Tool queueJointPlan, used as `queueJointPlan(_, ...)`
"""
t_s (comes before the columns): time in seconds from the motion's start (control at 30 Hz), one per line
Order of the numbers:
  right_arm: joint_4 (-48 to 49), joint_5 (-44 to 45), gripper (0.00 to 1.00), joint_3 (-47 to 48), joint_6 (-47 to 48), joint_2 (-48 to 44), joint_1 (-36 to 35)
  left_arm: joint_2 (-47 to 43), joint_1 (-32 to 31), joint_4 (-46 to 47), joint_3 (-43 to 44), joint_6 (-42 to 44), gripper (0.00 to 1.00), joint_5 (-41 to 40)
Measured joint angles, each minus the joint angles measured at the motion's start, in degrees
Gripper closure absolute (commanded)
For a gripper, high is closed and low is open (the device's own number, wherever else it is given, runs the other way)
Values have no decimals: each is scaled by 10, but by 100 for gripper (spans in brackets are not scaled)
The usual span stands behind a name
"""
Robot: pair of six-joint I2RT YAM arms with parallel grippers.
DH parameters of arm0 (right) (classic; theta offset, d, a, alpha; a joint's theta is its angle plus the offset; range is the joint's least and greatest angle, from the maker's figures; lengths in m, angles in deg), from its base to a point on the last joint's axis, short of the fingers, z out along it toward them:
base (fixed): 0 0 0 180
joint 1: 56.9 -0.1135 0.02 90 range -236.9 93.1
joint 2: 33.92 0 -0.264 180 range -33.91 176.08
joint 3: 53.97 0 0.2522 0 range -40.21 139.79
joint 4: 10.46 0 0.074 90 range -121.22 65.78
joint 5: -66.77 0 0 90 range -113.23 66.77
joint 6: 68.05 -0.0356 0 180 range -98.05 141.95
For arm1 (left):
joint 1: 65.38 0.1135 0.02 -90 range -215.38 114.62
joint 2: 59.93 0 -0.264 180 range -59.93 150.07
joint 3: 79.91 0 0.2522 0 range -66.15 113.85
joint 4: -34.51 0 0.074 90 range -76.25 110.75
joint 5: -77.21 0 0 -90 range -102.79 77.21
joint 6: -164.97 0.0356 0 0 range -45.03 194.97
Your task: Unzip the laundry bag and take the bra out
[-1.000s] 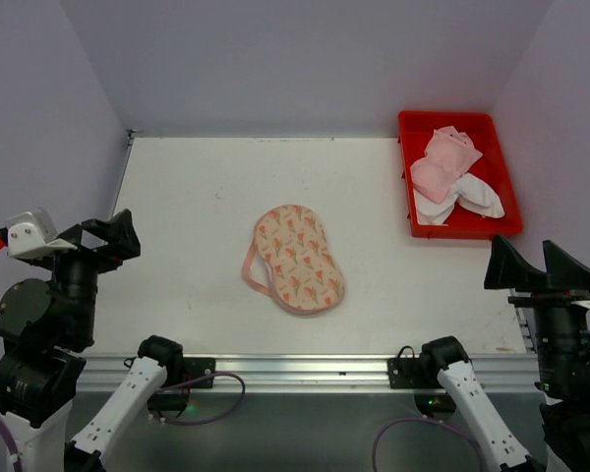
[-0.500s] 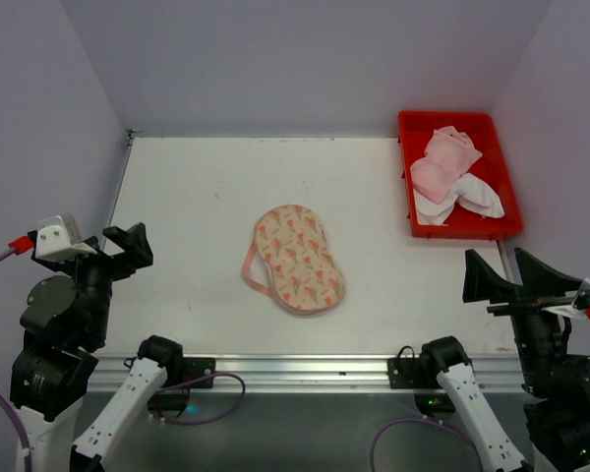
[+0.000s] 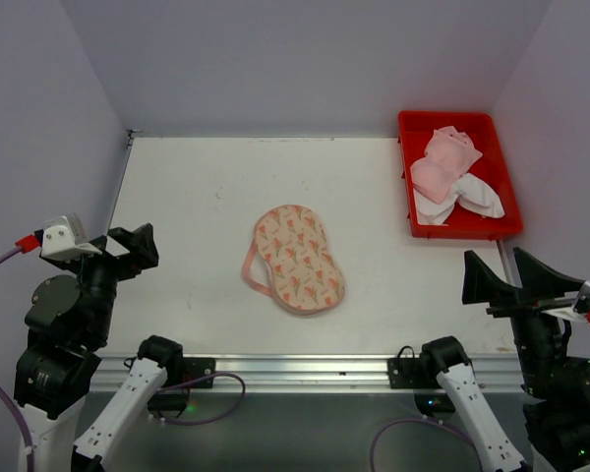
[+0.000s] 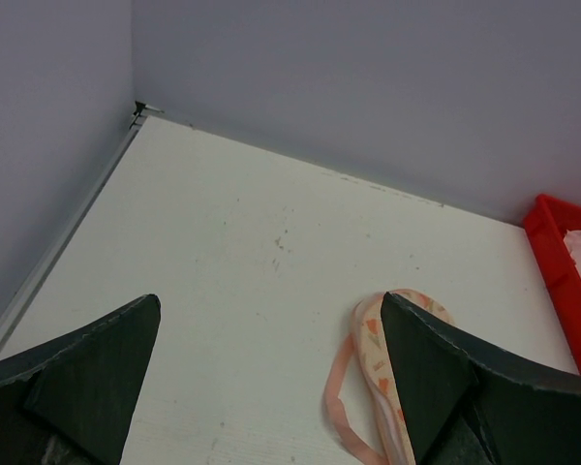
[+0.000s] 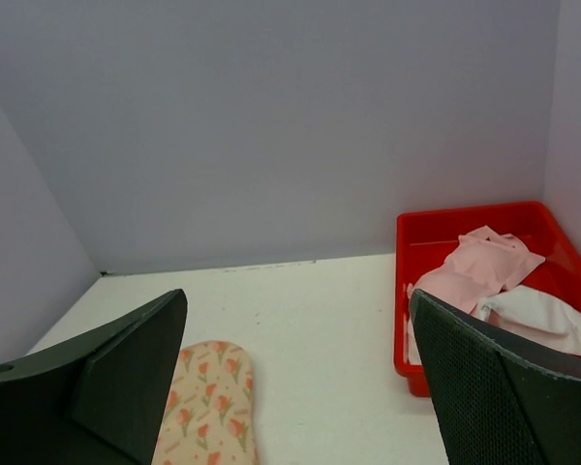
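Top external: peach printed laundry bag zipped shut.

Over the last second the left arm (image 3: 67, 305) swings inward and sinks a little in the top view, carrying the left jaws rightward and lower along the left side of the worktop (image 3: 206, 187). Most of that travel falls in the first half second, with only a small creep since. The right arm (image 3: 549, 339) turns in as well, so the right jaws shift leftward and slightly down toward the worktop's near right corner, and they hardly move in the last half second.
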Motion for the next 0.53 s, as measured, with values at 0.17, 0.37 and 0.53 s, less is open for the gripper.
queueJointPlan(0.17, 3, -5, 1, -1, 1, -1, 0, 0, 0, 5, -1, -5, 0, 4)
queueJointPlan(0.37, 5, -9, 1, -7, 2, -1, 0, 9, 0, 8, -2, -6, 0, 12)
queueJointPlan(0.53, 6, -16, 1, -8, 2, -1, 0, 14, 0, 15, -11, -7, 0, 16)
